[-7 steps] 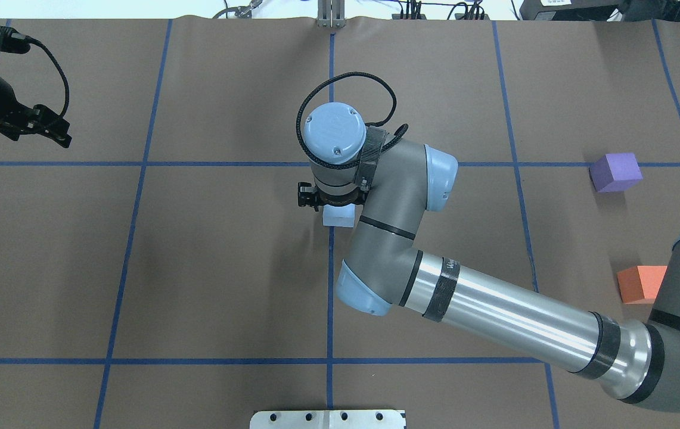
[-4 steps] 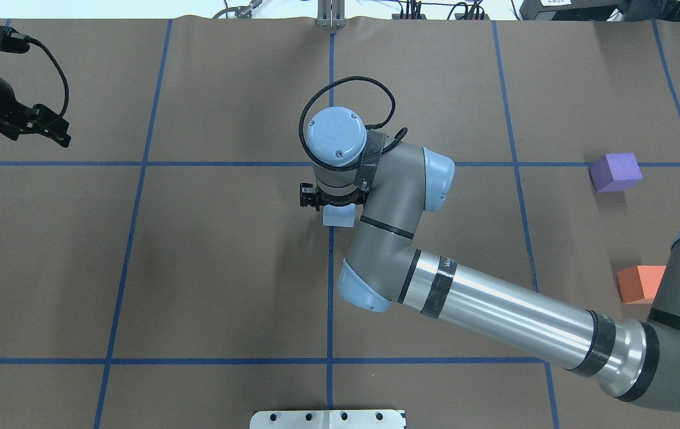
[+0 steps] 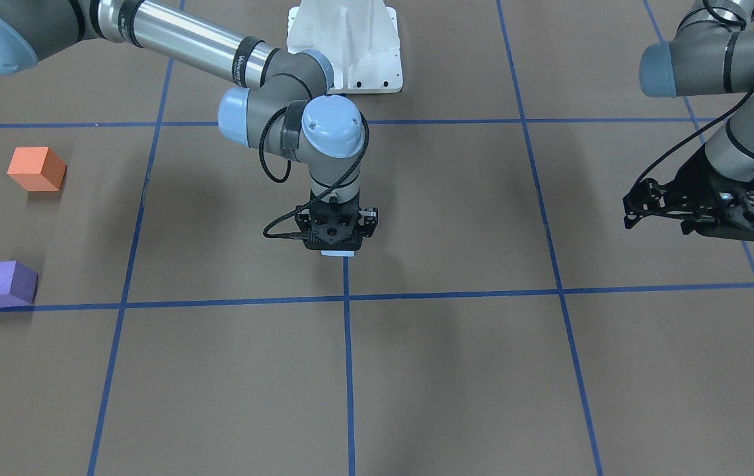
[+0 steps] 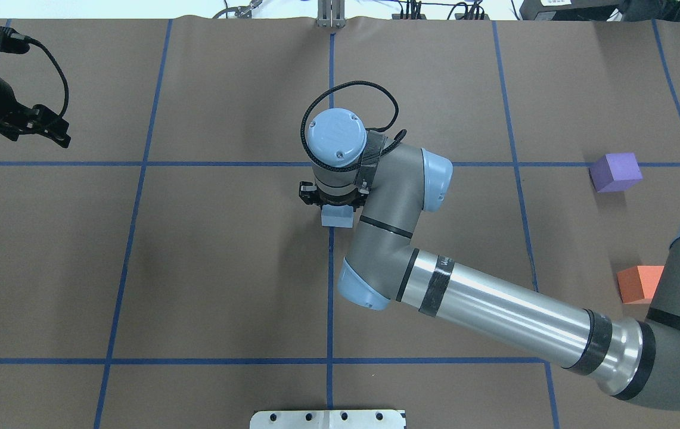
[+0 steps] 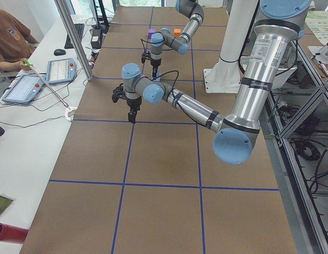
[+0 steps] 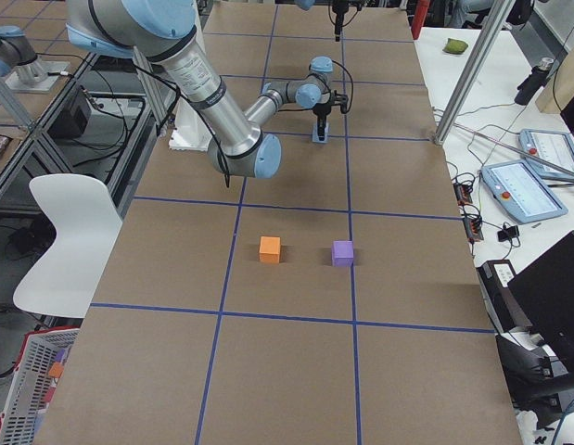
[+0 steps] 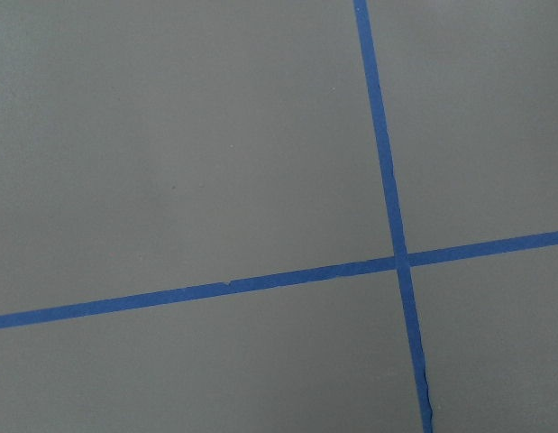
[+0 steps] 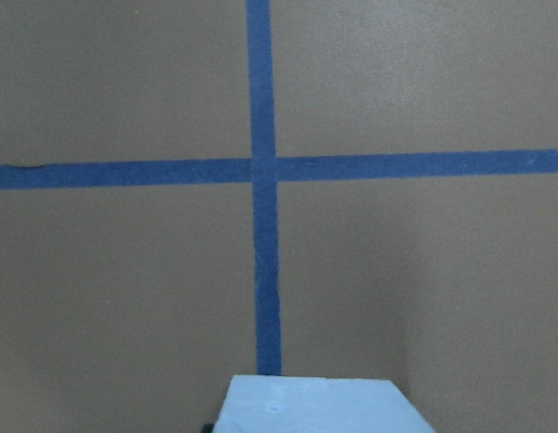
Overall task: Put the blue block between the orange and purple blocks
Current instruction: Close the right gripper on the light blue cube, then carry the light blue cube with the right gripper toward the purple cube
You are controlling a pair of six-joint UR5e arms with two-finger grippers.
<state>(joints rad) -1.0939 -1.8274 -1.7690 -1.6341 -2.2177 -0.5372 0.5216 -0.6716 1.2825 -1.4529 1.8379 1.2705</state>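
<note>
The pale blue block (image 4: 337,218) lies on the brown table at its middle, on a blue tape line. My right gripper (image 4: 336,208) points straight down over it, low, with its jaws on either side of the block, and is closing. The block's top fills the bottom edge of the right wrist view (image 8: 315,406). The purple block (image 4: 615,171) and the orange block (image 4: 639,283) sit apart at the far right, with a gap between them. My left gripper (image 4: 64,134) hangs open and empty over the far left.
Blue tape lines (image 4: 331,298) divide the table into squares. The right arm's forearm (image 4: 494,310) stretches across the table's right half and its base partly covers the orange block. A white mounting plate (image 4: 328,419) sits at the near edge.
The right wrist has sunk slightly onto the blue block, which now looks darker under its shadow. The blocks and the left arm have not moved.
</note>
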